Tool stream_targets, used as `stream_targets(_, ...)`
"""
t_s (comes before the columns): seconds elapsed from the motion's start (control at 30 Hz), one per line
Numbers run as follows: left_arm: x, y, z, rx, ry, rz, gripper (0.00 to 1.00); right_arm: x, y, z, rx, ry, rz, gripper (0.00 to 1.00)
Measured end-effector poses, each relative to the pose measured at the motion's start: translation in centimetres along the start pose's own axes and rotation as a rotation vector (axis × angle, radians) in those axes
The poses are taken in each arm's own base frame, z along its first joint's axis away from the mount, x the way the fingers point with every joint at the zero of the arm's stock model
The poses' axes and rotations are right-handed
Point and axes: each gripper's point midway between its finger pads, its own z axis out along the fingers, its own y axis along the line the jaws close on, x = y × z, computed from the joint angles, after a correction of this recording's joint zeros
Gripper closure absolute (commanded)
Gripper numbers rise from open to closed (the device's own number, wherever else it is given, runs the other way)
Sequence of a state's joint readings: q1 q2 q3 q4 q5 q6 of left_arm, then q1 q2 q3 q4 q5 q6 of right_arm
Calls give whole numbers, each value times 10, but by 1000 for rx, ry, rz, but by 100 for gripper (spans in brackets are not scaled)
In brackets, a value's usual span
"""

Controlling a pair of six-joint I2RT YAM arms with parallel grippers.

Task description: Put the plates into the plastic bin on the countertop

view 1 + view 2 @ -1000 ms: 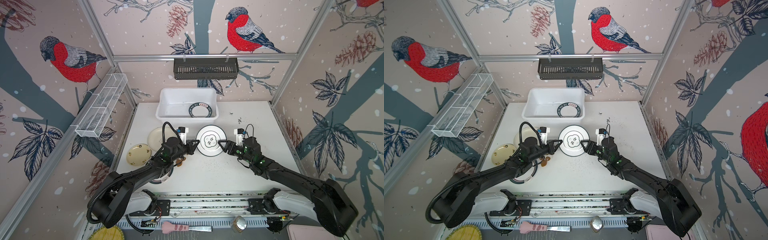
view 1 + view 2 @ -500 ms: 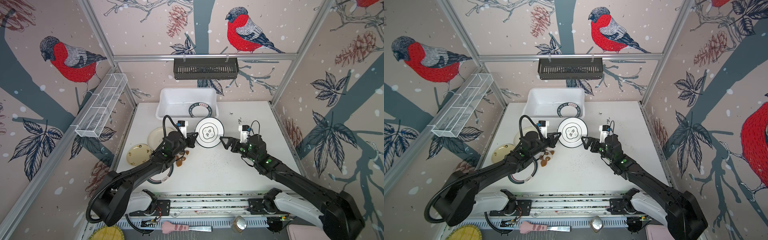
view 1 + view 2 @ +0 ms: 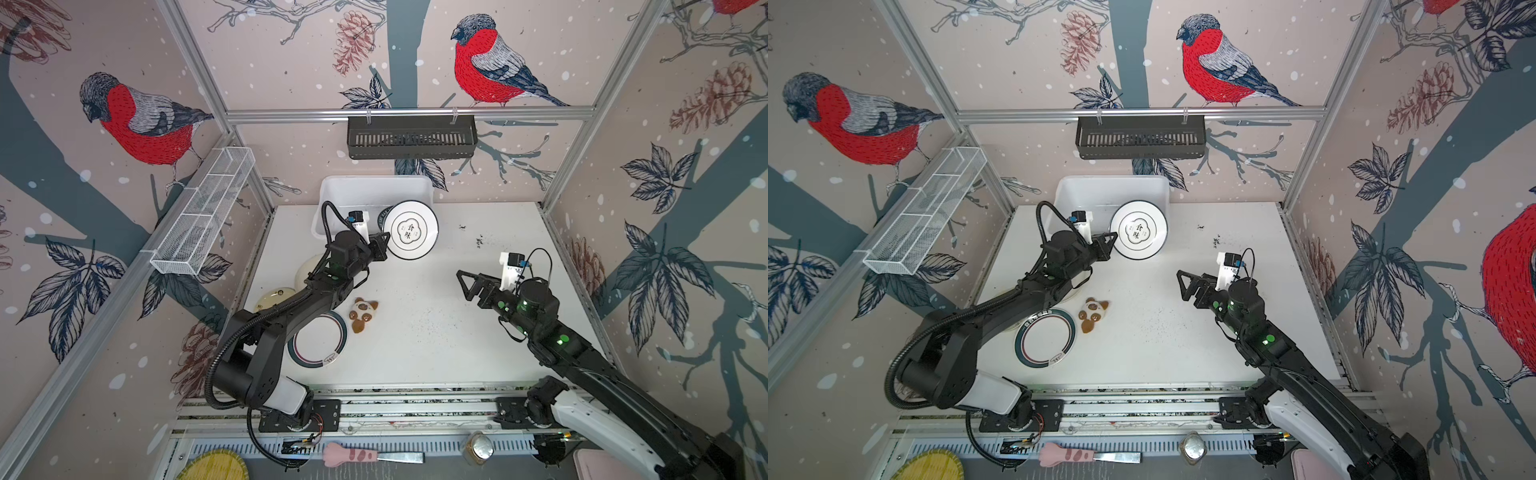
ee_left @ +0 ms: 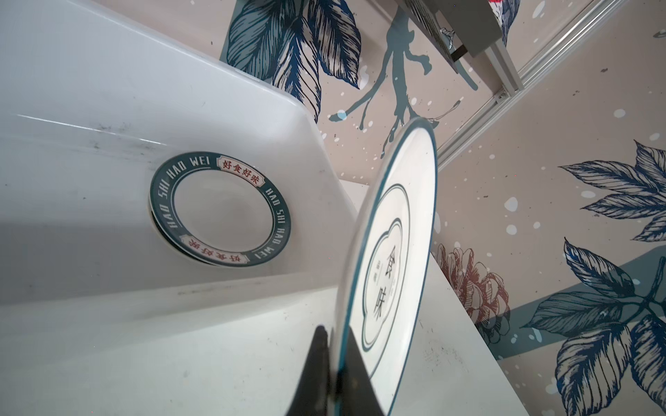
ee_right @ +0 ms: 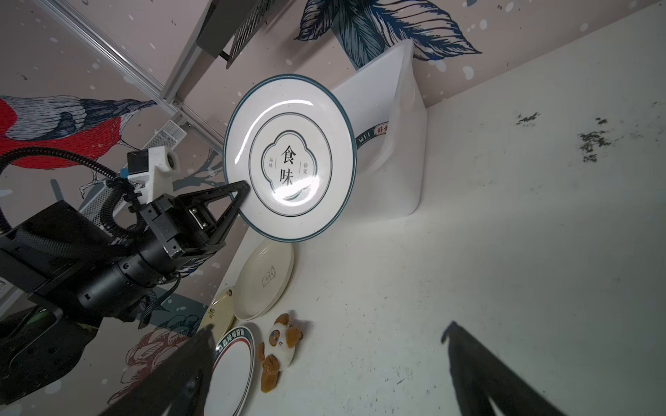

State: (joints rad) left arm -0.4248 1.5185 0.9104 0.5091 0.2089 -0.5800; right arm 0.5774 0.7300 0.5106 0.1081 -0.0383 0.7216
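Left pincer (image 3: 385, 244) clenches the rim of the white plate (image 3: 411, 230), tilted at the plastic bin (image 3: 374, 182); we see our right pincer (image 3: 462, 286) spread wide above the surface (image 3: 436, 340).

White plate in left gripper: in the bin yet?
Out. The left gripper is shut on the rim of the white plate, holding it tilted in the air by the near corner of the bin.

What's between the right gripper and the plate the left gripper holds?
Only bare countertop lies between the right gripper and the white plate pinched by the left gripper; both top views show it.
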Motion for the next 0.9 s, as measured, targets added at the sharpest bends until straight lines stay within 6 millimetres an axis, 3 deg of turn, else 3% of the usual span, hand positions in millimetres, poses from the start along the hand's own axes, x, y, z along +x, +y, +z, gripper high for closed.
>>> stream_targets(0.13, -16, 8, 21, -15, -14, -1, 100, -12, -6, 1, 33, -26, -39, 1)
stream_targets(0.3, -42, 17, 51, -21, -39, -1, 100, -45, -3, -2, 61, -72, -73, 1)
stream_targets(0.43, -50, 32, 74, -37, -28, -10, 100, -44, 2, -8, 32, -62, -80, 1)
stream_targets(0.63, -46, 59, 106, -81, 17, -23, 100, -38, -5, -16, 38, -68, -77, 1)
stream_targets(0.9, -24, 92, 139, -165, 118, -34, 100, -34, -12, -17, 65, -49, -72, 1)
